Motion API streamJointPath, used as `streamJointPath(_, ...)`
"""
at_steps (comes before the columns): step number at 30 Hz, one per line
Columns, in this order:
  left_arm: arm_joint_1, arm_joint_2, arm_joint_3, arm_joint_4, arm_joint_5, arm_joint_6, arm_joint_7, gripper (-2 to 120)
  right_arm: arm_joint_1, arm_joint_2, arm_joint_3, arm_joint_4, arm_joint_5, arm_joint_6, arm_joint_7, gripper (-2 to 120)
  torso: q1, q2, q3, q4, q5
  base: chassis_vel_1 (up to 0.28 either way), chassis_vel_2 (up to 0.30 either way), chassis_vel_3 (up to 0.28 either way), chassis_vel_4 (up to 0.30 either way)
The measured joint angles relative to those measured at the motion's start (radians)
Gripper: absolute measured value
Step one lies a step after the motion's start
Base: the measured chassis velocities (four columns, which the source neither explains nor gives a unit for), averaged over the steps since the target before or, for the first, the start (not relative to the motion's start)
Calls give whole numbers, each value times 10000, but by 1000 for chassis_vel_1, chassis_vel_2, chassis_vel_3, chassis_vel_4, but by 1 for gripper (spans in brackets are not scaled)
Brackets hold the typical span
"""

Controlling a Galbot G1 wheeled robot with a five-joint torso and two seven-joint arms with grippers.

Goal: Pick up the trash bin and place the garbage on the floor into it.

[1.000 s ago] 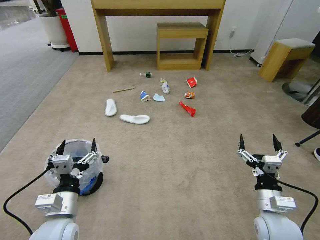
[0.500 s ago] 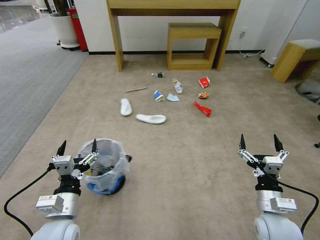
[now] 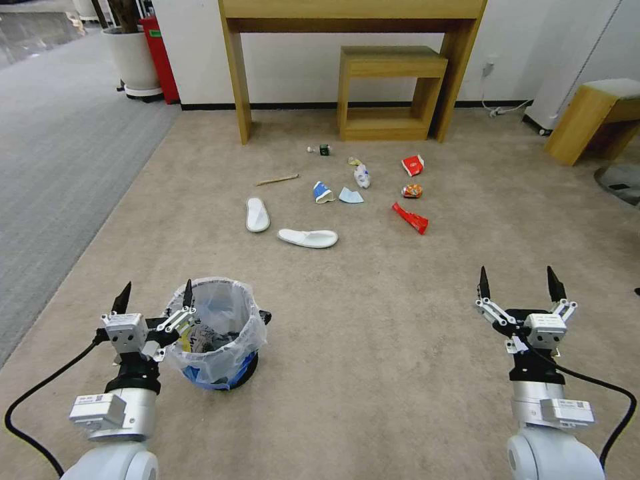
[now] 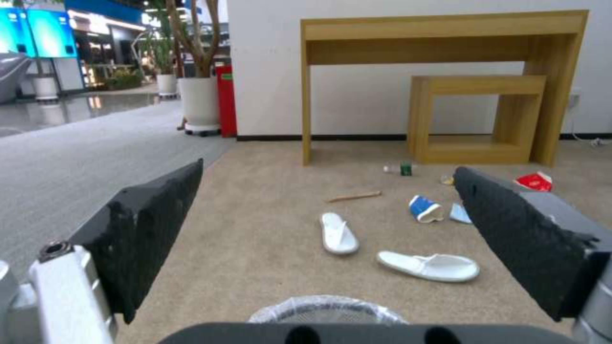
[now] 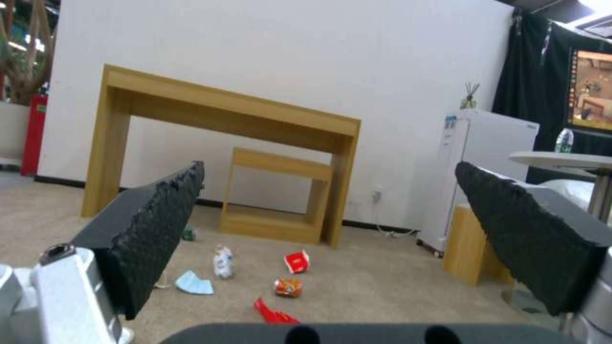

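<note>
the trash bin (image 3: 217,333) stands upright on the beige floor (image 3: 373,333) near the robot, on the left side, with its clear bag liner puffed over the rim and some scraps already inside. the left gripper (image 3: 155,295) hangs just beside the bin on its left, fingers spread wide and holding nothing; its right fingertip sits over the bin's near-left rim, though whether it touches the liner cannot be told. in the left wrist view the liner's rim (image 4: 326,309) shows between the spread fingers.

the right gripper (image 3: 517,283) hangs over bare carpet on the near right, well apart from everything, also spread wide and empty.

the garbage lies farther out in the middle of the floor, in front of a wooden table (image 3: 353,40) with a small wooden shelf (image 3: 390,90) under it. two white slippers are nearest: one (image 3: 257,214) to the left, one (image 3: 307,237) lying crosswise. beyond them are a wooden stick (image 3: 277,180), a blue-white cup (image 3: 323,192), a pale-blue mask (image 3: 350,195), a crumpled clear bottle (image 3: 362,176) and a small green-labelled bottle (image 3: 321,149). to the right lie a red wrapper (image 3: 410,218), an orange can (image 3: 412,191) and a red snack box (image 3: 413,165).

a grey ribbed carpet (image 3: 53,153) runs along the far left, with a red box (image 3: 158,57) and a white planter (image 3: 130,60) at the wall.
</note>
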Motion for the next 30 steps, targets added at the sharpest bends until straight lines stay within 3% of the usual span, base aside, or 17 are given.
streamJointPath(8, -65, 140, -64, 101, 12, 191, 37, 100, 44, 86, -13, -57, -7, -4, 0, 100, 0, 0, 0, 0, 1, -5, 4, 7, -4)
streamJointPath(24, -355, 338, -127, 324, 12, 534, 51, 100, 194, 65, -6, -238, 71, 85, 19, 100, 2, -1, 5, 1, -1, -145, 145, 145, -135)
streamJointPath(30, -339, 349, -107, 393, 125, 535, 56, 100, 257, 6, -22, -358, 72, 112, 13, 100, 0, 0, -1, 0, 1, -6, -6, -7, -11)
